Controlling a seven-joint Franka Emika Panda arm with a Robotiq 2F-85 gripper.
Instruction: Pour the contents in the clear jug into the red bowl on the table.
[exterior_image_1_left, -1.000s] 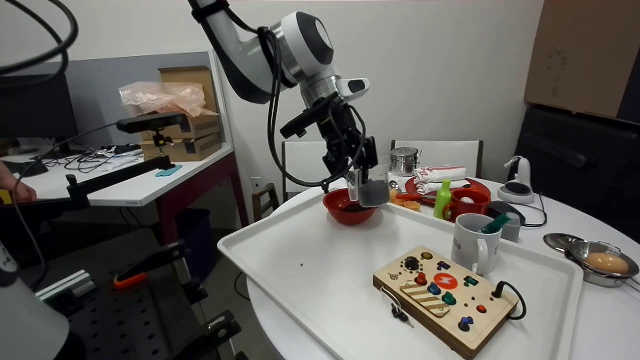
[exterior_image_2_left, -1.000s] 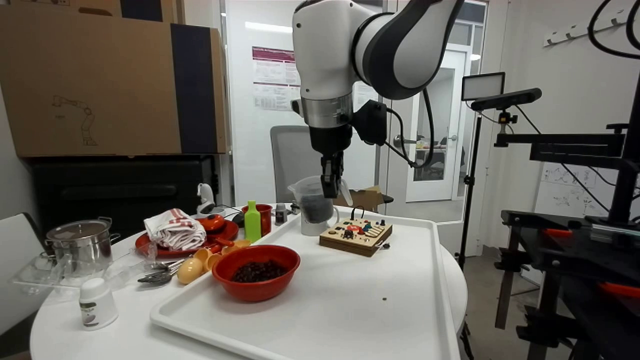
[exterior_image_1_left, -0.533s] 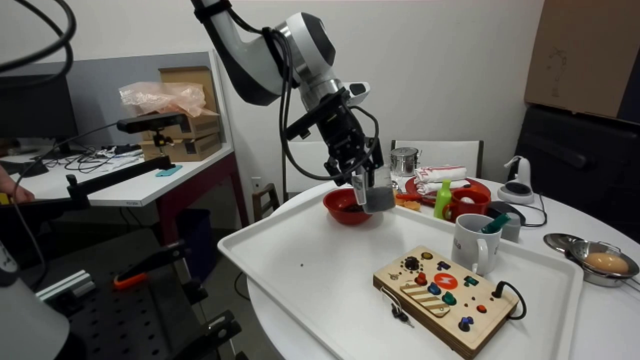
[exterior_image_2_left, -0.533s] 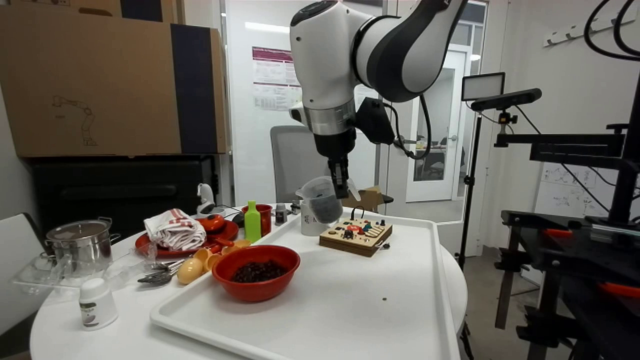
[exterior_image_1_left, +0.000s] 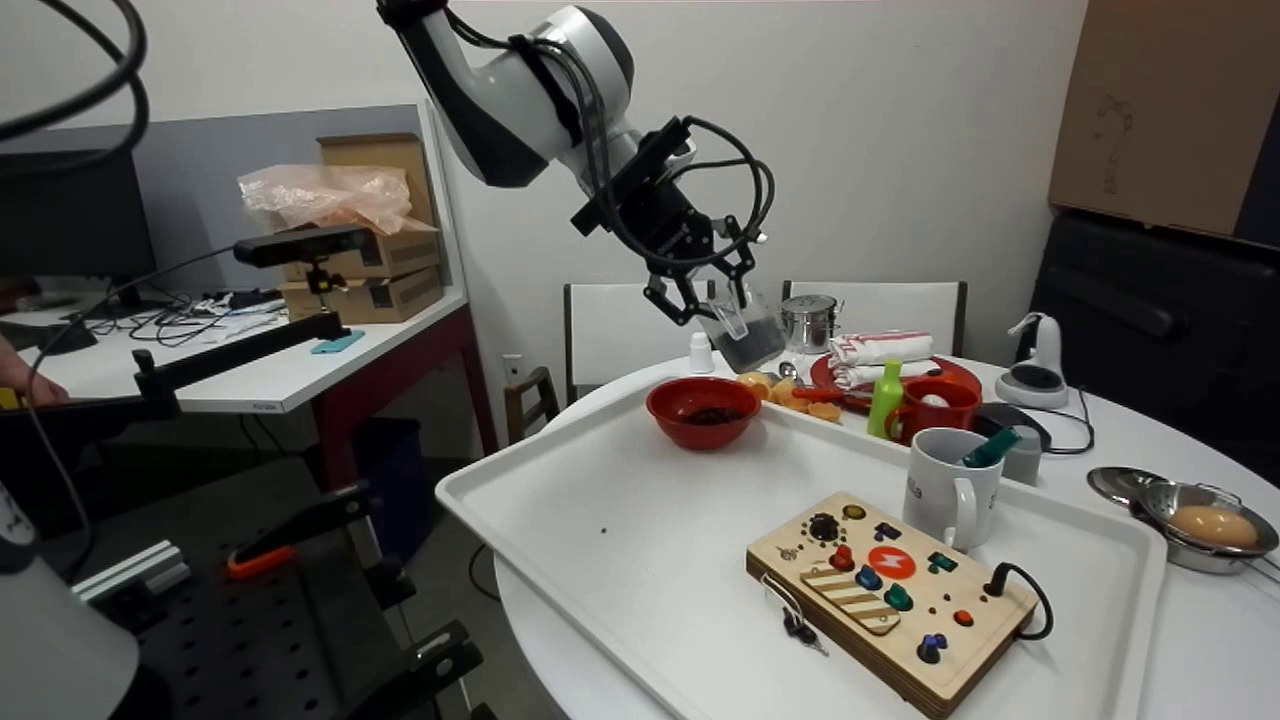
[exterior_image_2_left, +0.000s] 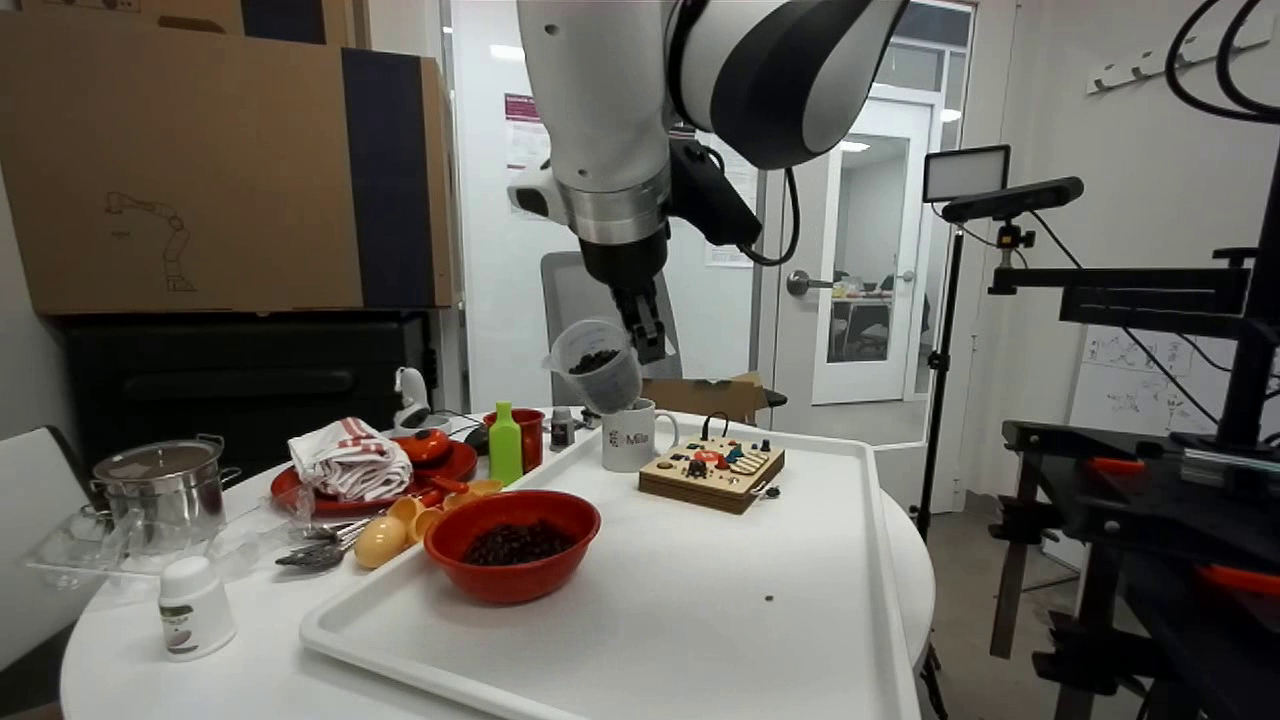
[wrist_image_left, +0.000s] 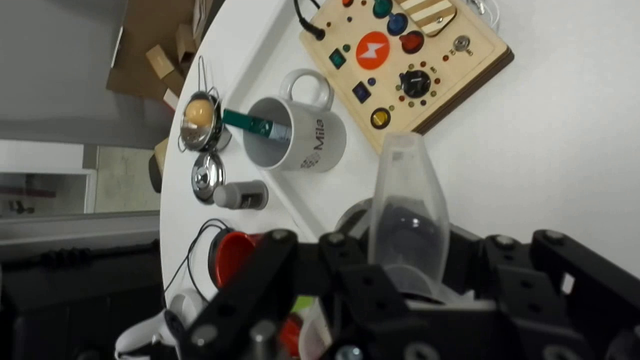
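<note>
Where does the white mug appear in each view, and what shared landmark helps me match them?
In an exterior view: the white mug is lower right of centre.
In an exterior view: the mug is just below centre.
In the wrist view: the mug is above and slightly left of centre.
Shared landmark: the wooden control box, beside the mug in all three.

The arm (exterior_image_1_left: 515, 110) has a smooth white shell (exterior_image_2_left: 600, 100) with black panels (exterior_image_2_left: 768, 95) and a shiny silver collar (exterior_image_2_left: 618, 212). Black cables (exterior_image_1_left: 602, 160) loop off it, and its pincer (exterior_image_2_left: 650, 346) is black, jointed and studded with screws (wrist_image_left: 205, 334).
</note>
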